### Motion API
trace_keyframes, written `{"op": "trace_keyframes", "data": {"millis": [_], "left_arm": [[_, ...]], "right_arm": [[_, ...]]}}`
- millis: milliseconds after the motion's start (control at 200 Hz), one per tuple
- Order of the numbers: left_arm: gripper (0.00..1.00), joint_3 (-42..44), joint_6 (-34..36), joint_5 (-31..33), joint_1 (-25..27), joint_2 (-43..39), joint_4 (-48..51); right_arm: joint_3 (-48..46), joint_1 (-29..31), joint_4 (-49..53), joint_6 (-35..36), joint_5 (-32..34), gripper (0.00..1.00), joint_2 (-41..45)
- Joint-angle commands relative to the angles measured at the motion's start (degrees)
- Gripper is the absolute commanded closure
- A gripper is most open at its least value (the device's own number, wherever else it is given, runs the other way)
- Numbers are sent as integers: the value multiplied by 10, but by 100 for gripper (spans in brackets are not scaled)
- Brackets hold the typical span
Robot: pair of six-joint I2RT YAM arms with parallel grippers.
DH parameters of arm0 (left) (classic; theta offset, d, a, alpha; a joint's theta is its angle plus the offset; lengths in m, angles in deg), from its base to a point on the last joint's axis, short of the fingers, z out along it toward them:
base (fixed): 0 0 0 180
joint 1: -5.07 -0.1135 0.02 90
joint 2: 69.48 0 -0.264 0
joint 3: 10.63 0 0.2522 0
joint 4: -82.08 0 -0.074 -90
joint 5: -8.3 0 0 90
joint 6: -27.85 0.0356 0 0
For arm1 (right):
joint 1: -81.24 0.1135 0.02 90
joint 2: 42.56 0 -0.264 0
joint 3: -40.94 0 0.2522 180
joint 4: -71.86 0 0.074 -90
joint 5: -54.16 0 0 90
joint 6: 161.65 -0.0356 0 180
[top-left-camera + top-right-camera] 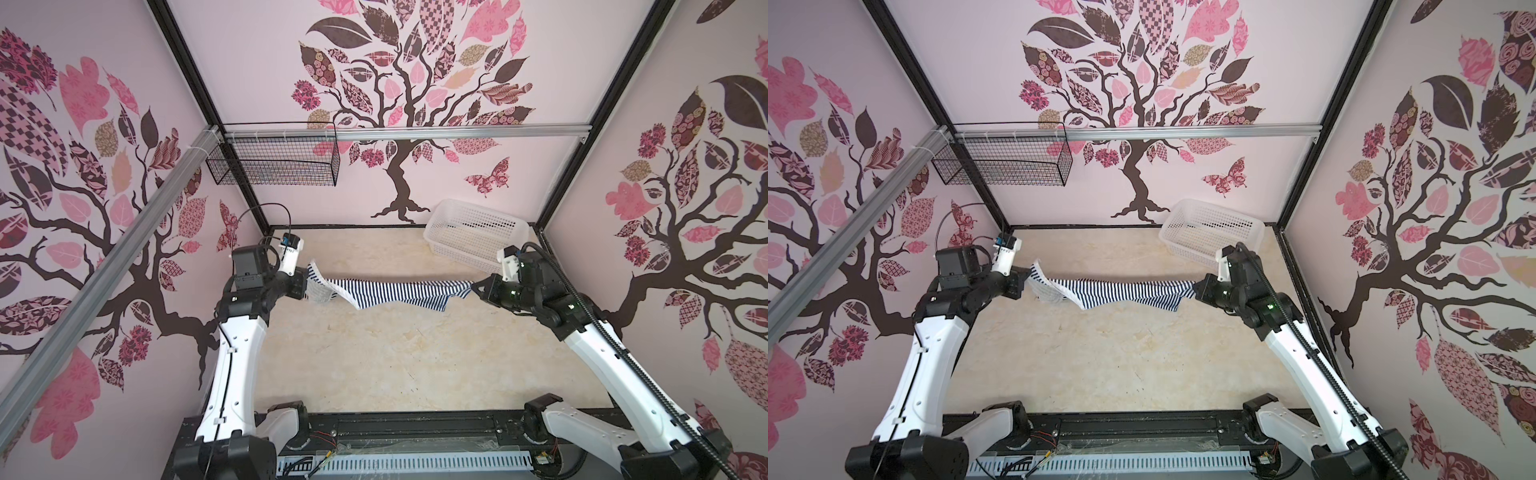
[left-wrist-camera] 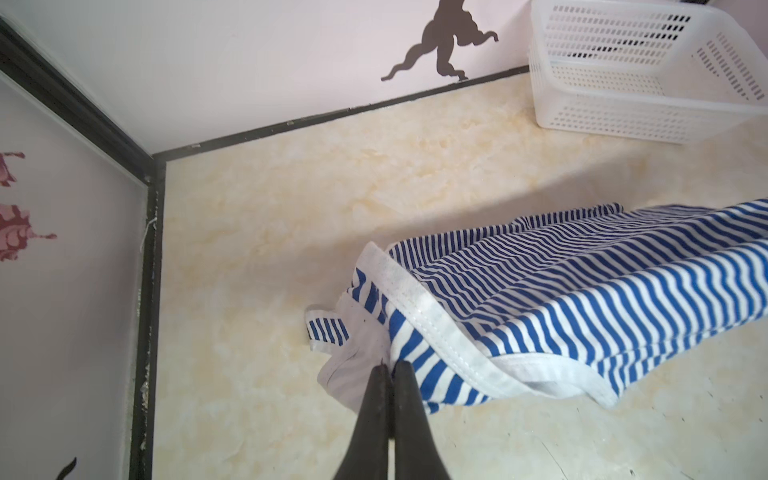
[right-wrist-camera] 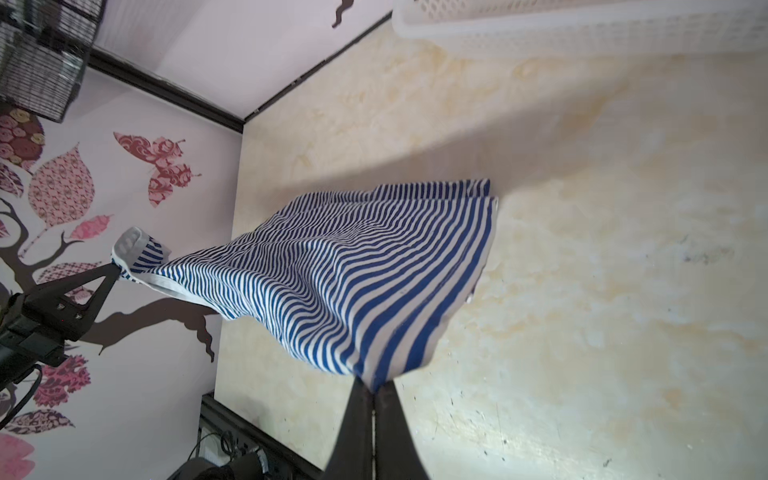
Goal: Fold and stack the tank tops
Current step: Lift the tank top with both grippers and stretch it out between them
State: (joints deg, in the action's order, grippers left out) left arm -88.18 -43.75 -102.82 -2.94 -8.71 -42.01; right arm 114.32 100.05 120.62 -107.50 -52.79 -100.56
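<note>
Garment: a soft navy-and-white striped sleeveless tank top (image 1: 399,293) with narrow stripes hangs clear of the tabletop. It forms a long, slightly sagging band across the middle of both top views (image 1: 1125,293).
Fabric: thin knit cloth, rippled in lengthwise folds, with the stripes running across the band; the weave shows closest in the right wrist view (image 3: 353,282).
Trim: a flat white ribbed binding (image 2: 432,316) edges the opening at the end nearer the left arm. A pale greyish patch of cloth shows beside it.
Left gripper: black tapered fingers at the band's left end in both top views (image 1: 306,279) (image 1: 1029,277). Its jaws are pressed together on the cloth next to the trim (image 2: 388,368), so it is holding the tank top.
Right gripper: matching black fingers at the band's right end (image 1: 473,286) (image 1: 1195,286), pinched tight on a bunched corner of the tank top (image 3: 374,386).
Table: a matte cream surface with a marbled pattern (image 1: 374,365), carrying a soft shadow beneath the cloth.
Plastic basket: a white perforated rectangular plastic basket (image 1: 461,253) at the table's upper right in the top views, near the back wall.
Wire basket: a black wire-mesh box (image 1: 274,166) hung from a metal rail, upper left of centre.
</note>
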Motion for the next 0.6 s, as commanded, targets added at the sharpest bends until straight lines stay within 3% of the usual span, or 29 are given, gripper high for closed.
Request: {"op": "trace_keyframes", "data": {"millis": [0,410,595], "left_arm": [[100,6,18,-9,-1,-37,7],[100,-225,-17,11,-1,-44,111],[100,-270,-23,-6,-1,-68,141]], "right_arm": [[16,1,13,-5,-4,100,22],[281,4,126,23,-28,100,17],[368,4,179,49,-41,100,5]]}}
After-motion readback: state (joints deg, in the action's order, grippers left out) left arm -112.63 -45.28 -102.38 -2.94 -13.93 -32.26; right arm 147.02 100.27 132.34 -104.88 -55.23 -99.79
